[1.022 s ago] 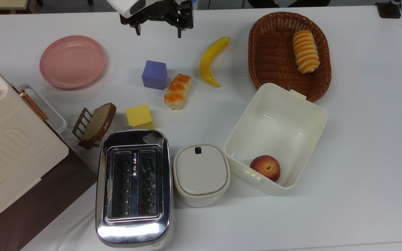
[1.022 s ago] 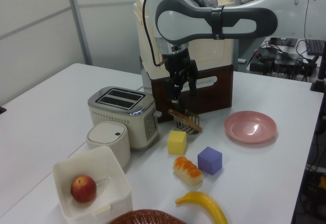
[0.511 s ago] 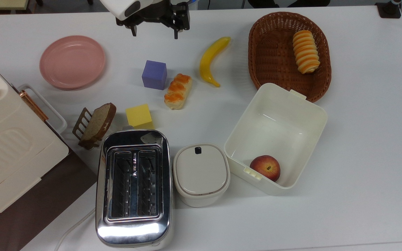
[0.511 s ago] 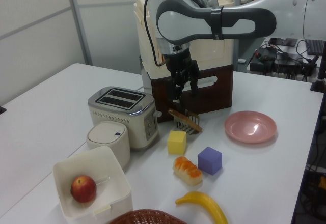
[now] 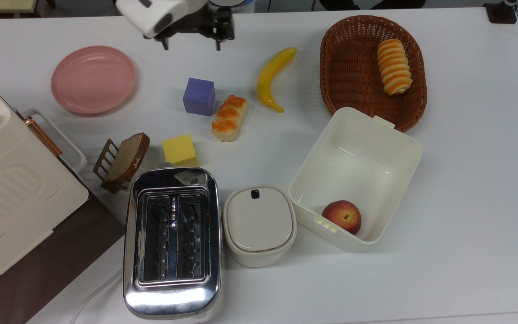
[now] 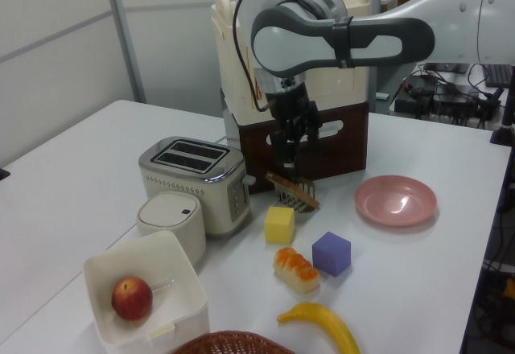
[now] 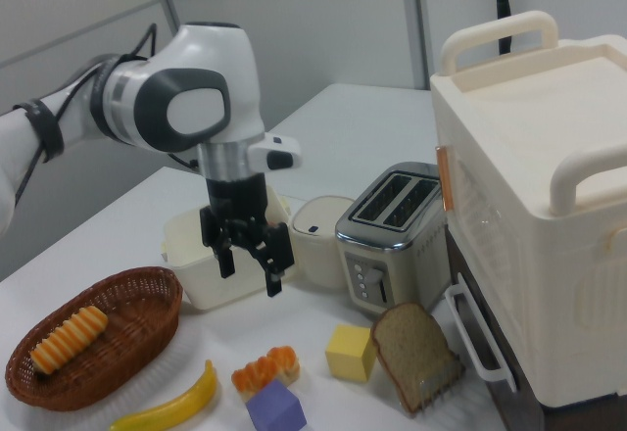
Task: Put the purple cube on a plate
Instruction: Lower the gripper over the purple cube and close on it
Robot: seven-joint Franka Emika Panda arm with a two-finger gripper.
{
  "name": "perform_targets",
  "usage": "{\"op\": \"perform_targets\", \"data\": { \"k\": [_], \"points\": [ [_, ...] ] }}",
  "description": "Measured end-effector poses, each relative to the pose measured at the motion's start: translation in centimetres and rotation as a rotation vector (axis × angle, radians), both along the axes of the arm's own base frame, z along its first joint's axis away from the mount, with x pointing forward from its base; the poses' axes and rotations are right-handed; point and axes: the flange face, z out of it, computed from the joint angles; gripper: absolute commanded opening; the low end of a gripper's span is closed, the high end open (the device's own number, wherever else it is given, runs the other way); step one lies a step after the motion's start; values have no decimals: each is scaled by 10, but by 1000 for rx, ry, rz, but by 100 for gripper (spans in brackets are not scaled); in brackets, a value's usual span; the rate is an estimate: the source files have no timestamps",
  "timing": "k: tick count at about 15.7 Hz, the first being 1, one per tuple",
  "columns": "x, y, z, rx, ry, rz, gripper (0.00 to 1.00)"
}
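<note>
The purple cube (image 5: 199,96) (image 6: 331,253) (image 7: 276,408) rests on the white table, touching nothing, with a glazed bread roll (image 5: 229,117) just to the top view's right. The pink plate (image 5: 93,79) (image 6: 396,200) lies bare to the top view's left of the cube. My gripper (image 5: 191,44) (image 6: 296,151) (image 7: 250,269) hangs open in the air, fingers spread wide and holding nothing. In the top view it is near the top edge, above the cube and slightly left of it. The right view puts it well above the table.
A yellow cube (image 5: 178,149), toast in a rack (image 5: 124,161) and a toaster (image 5: 171,243) sit near the purple cube. A banana (image 5: 274,76), a wicker basket (image 5: 372,96), a white bin (image 5: 376,135) with a peach and a lidded pot (image 5: 259,224) lie to the top view's right. A cream box (image 5: 11,180) fills the left.
The gripper has drifted toward the top view's left, still open and empty. The objects on the table have not moved.
</note>
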Motion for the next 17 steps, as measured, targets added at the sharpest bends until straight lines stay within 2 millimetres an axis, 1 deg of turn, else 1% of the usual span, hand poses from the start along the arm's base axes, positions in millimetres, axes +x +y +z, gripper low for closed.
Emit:
{"op": "perform_targets", "data": {
  "k": [2, 4, 5, 7, 10, 12, 14, 15, 17],
  "points": [
    [-2, -15, -5, 4, 9, -12, 100],
    [-8, -27, -4, 8, 13, -15, 100],
    [-13, -29, -3, 10, 8, -13, 100],
    [-23, -28, -6, 10, -26, -7, 100],
    [-47, -24, -21, 12, -58, 1, 100],
    [-57, -24, -35, 13, -64, 3, 100],
    [-62, -24, -56, 13, -84, 5, 100],
    [-64, -24, -77, 13, -99, 7, 100],
    [-67, -25, -105, 11, -122, 11, 100]
  ]
}}
